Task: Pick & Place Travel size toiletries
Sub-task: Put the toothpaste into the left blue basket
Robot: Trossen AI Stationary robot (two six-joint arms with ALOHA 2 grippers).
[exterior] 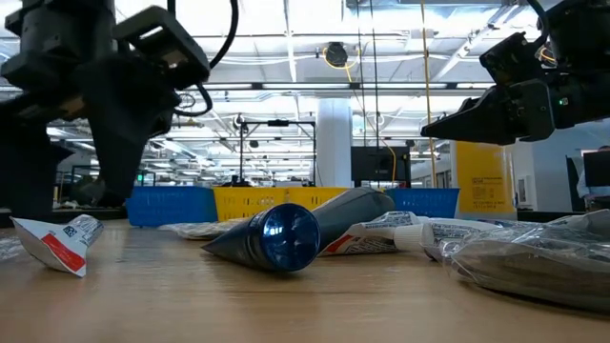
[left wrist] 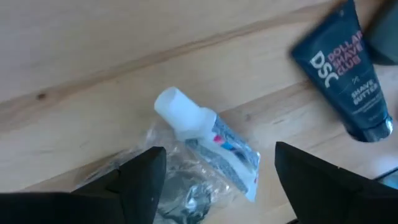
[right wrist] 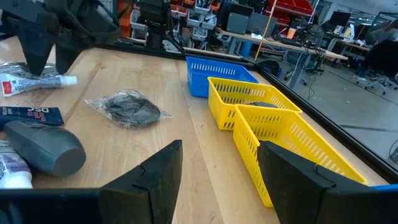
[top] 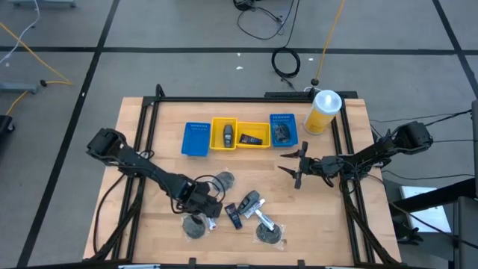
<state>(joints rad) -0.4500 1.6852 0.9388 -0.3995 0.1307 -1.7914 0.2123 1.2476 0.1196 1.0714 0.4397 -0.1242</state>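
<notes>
Nearest the front edge of the table (top: 149, 224), my left gripper (top: 211, 211) hangs low with its fingers (left wrist: 134, 183) spread apart and nothing between them. Directly under it lies a small white tube (left wrist: 208, 143) with a white cap, resting partly on a grey disc in clear wrap (top: 196, 228). Just to the right of that is a dark blue tube (left wrist: 348, 74) lying flat on the wood. Farther right along the same near strip sit a dark grey bottle (top: 250, 200), another white tube (top: 261, 217) and a second wrapped disc (top: 269, 235), all close together.

A little farther back, a third wrapped disc (top: 222, 180) lies alone just behind my left gripper.

Farther still and to the right, my right gripper (top: 296, 166) is held above the table, well apart from the pile, its fingers (right wrist: 152, 180) spread and empty.

At the far side stands a row of trays: a blue tray (top: 196, 139) on the left, a yellow tray (top: 224, 134) with a small bottle in it, a second yellow tray (top: 254, 134) holding a black packet, and a second blue tray (top: 284, 129) with dark items I cannot tell apart. A tall yellow bottle (top: 322, 112) stands just right of the row.
</notes>
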